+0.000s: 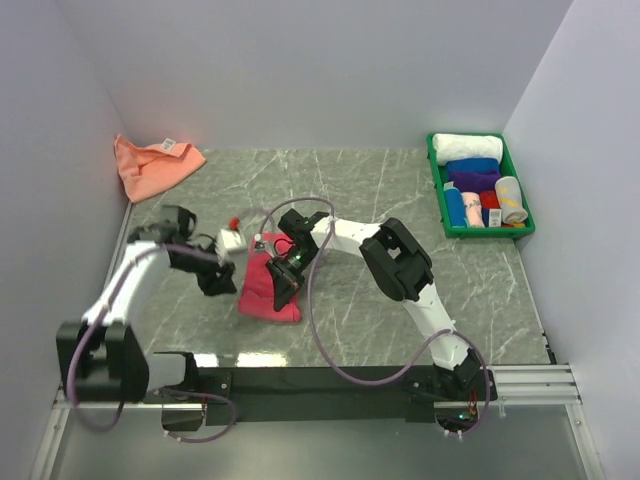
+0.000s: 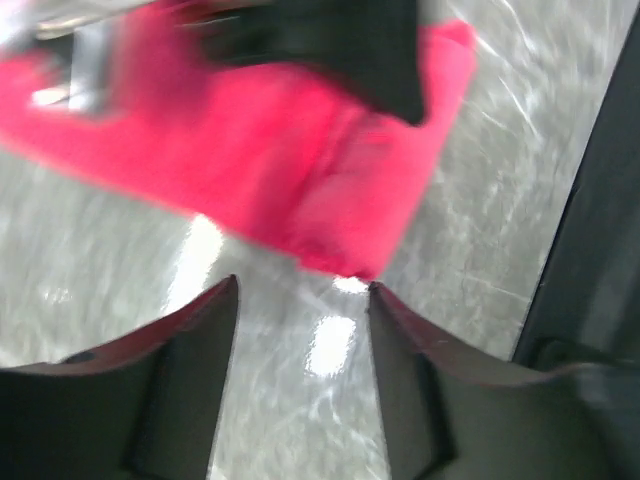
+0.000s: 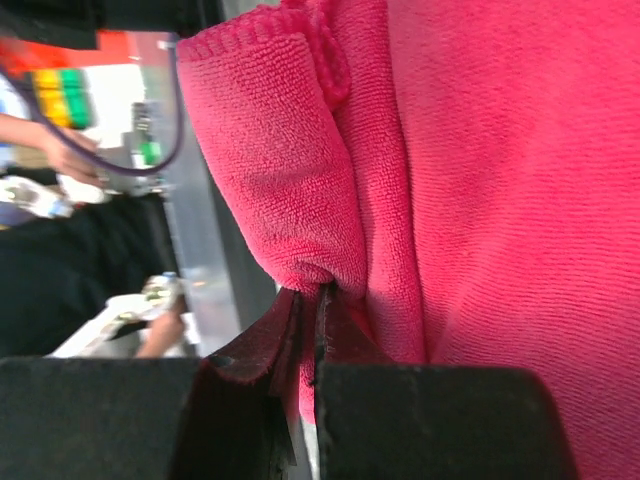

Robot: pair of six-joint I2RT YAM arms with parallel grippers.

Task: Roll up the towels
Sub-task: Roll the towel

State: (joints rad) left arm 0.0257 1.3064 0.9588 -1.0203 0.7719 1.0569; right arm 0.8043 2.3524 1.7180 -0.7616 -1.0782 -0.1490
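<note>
The right gripper (image 3: 316, 305) has its two fingers pressed together, pinching a fold of the crimson pink towel (image 3: 480, 200) where a doubled-over edge bunches up. The left gripper (image 2: 300, 320) is spread apart, with only bare table showing between its fingers (image 2: 190, 390). A corner of the same towel lies just beyond its tips, but that view is blurred, so contact cannot be judged.

From above, the crimson pink towel lies on the grey marbled table (image 1: 350, 180), left of centre and toward the near edge. The right gripper sits on top of it and the left gripper is just beside its left side, so the two grippers crowd each other.

A salmon orange towel (image 1: 152, 167) lies crumpled in the far left corner. A green tray (image 1: 438, 190) stands at the far right, holding rolled towels (image 1: 470, 148), white, blue and purple among them, well apart from both arms.

Pale walls (image 1: 300, 70) close in the table on the left, back and right. Open tabletop stretches between the crimson towel and the tray.
</note>
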